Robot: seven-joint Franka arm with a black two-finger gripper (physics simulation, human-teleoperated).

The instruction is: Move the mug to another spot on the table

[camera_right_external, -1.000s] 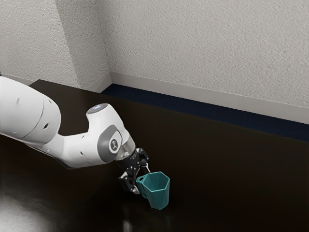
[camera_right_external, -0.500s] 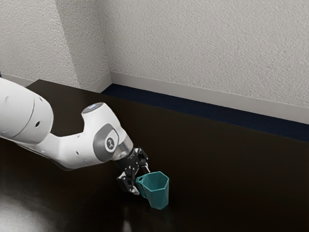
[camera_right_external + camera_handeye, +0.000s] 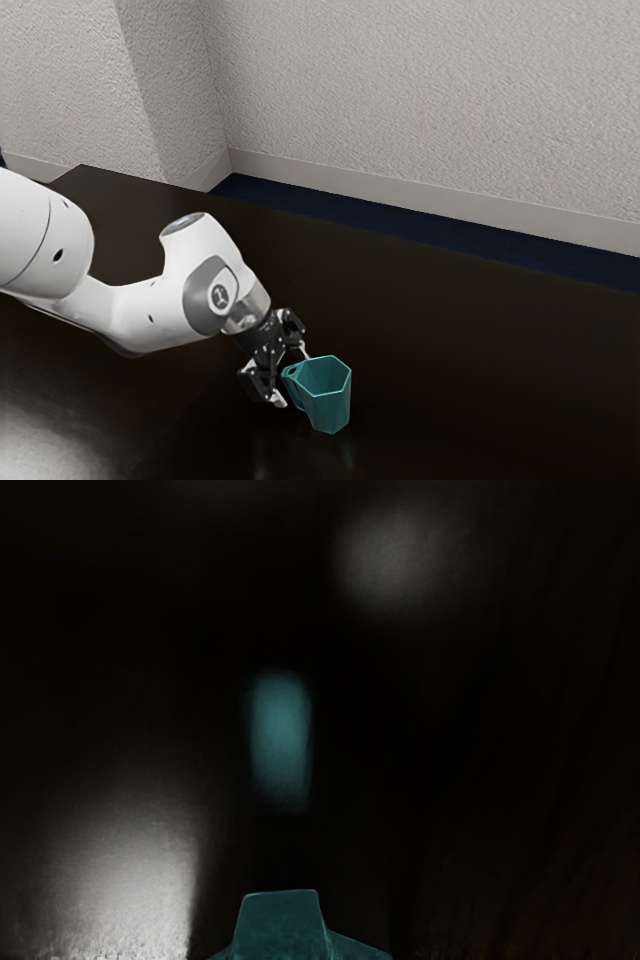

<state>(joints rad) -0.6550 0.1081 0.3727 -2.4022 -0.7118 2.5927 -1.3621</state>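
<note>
One mug: a teal mug (image 3: pixel 322 393) is seen low in the exterior view on the dark, glossy desk (image 3: pixel 480 340), standing upright.
Gripper: the gripper (image 3: pixel 284 376) is set against the mug's side toward the exterior view's left, and its fingers are judged to be still open around the handle.
Done: the gripper has reached the handle, but the grasp is judged to be not yet made.
Left: the grasp, the carry to another spot, the setting down and the release are all judged to be outstanding. No target spot is marked on the desk.
Lift: the mug's base is judged to rest on the desk, as the mug is not yet grasped.
Hidden: the handle is largely in view between the open fingers, but the black fingertips are hard to separate from the dark desk behind them.
Wrist view: a teal shape (image 3: pixel 283 930) at the edge is taken for the mug under the hand. A soft teal smear (image 3: pixel 280 736) beyond it is judged to be its reflection in the desk, and the pale patches are taken for glare.
Cut off: the arm (image 3: pixel 120 300) is cut by the exterior view's left edge, so its base is not shown.
</note>
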